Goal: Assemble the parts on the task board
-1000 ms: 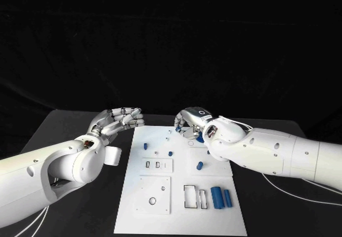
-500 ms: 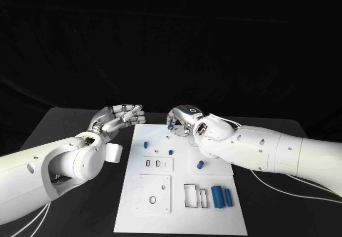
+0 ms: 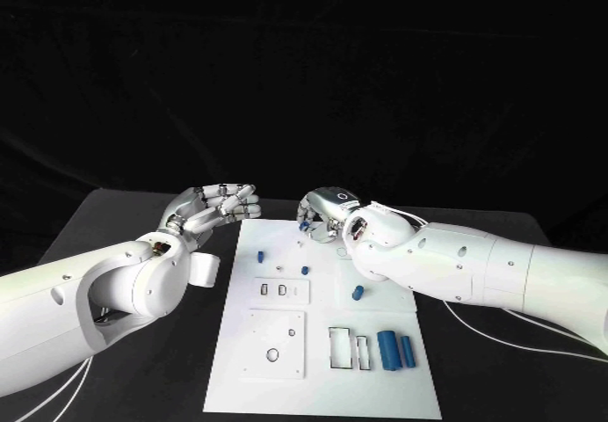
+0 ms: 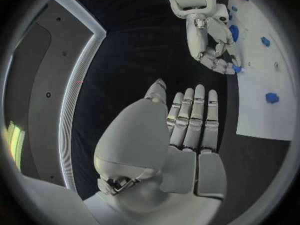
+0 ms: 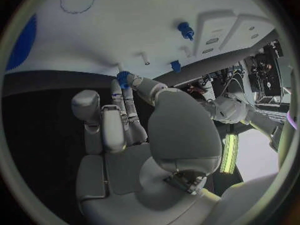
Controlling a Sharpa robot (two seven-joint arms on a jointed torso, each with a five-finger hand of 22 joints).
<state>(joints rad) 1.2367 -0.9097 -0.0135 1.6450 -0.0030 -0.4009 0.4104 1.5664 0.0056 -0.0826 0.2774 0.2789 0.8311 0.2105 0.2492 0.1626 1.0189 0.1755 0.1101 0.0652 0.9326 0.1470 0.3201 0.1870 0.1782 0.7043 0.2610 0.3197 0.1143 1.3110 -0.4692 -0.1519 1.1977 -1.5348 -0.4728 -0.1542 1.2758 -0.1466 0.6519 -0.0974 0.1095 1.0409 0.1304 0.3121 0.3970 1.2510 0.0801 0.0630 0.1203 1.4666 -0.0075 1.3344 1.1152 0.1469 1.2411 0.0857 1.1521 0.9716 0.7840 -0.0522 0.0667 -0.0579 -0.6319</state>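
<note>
The white task board (image 3: 323, 330) lies in the middle of the table. My right hand (image 3: 327, 214) hovers over its far end and pinches a small blue part (image 3: 307, 225) at its fingertips; the right wrist view shows that part (image 5: 123, 77) just above the board (image 5: 125, 20). My left hand (image 3: 215, 207) is raised beside the board's far left corner, fingers apart, holding nothing. In the left wrist view its fingers (image 4: 190, 120) are stretched out, with the right hand (image 4: 209, 35) beyond them. Two blue pegs (image 3: 261, 257) (image 3: 306, 270) stand in the board.
A loose blue piece (image 3: 356, 293) lies mid-board. Two blue cylinders (image 3: 385, 351) (image 3: 406, 351) lie near the board's front right, beside rectangular slots (image 3: 340, 348). White cables (image 3: 519, 347) run over the black table (image 3: 114, 237) to the right.
My right hand has moved left over the board's far end, carrying the small blue part. My left hand has stayed almost still.
</note>
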